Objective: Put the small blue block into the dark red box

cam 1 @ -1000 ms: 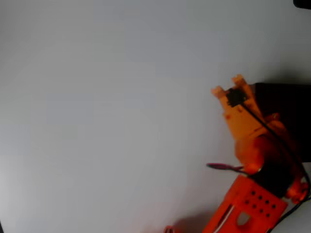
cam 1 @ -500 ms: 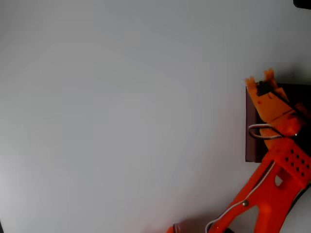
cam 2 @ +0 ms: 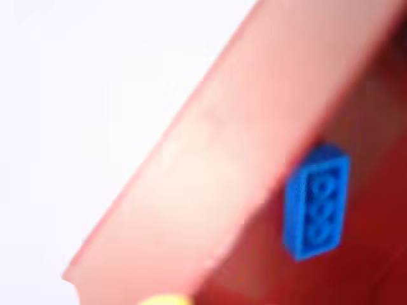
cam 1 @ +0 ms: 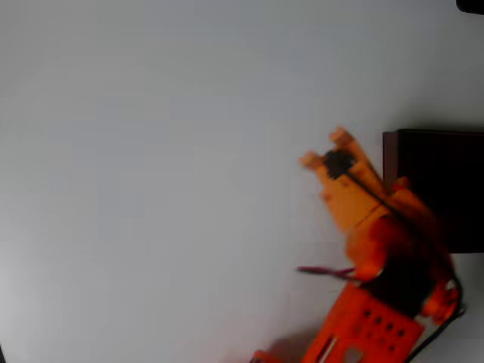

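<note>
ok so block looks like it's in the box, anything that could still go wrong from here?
1. The orange two-finger gripper hangs just left of the dark red square-walled box in the overhead view; a careless swing could clip that thin wall.
2. In the wrist view the tiny bright-blue block lies inside, close to the wall, so a knocked box might shift it.
3. Both views are blurred, so confirmation is soft.

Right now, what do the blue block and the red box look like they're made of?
The small blue block looks like moulded plastic: saturated even colour, a hollow underside with round tubes in a row, like a toy brick. The dark red box seems matte, thin-walled, maybe cardboard or plastic; the blur leaves it open. In the overhead view its interior reads nearly black.
</note>
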Robot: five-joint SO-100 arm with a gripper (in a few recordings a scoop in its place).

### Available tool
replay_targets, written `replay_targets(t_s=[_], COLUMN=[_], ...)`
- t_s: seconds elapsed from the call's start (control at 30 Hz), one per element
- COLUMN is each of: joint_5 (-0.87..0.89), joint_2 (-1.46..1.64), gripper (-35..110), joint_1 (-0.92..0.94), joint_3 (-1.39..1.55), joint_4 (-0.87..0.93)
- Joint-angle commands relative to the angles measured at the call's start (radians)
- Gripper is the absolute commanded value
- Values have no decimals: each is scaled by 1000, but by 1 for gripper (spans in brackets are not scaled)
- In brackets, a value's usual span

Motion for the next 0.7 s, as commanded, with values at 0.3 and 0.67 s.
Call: replay_targets(t_s=[0.3,0.67], joint_5=[-120,-319], joint_2=[1037,1200], gripper=[0,0], joint_1=[-729,-1108], joint_3=[600,896], joint_4=[81,38])
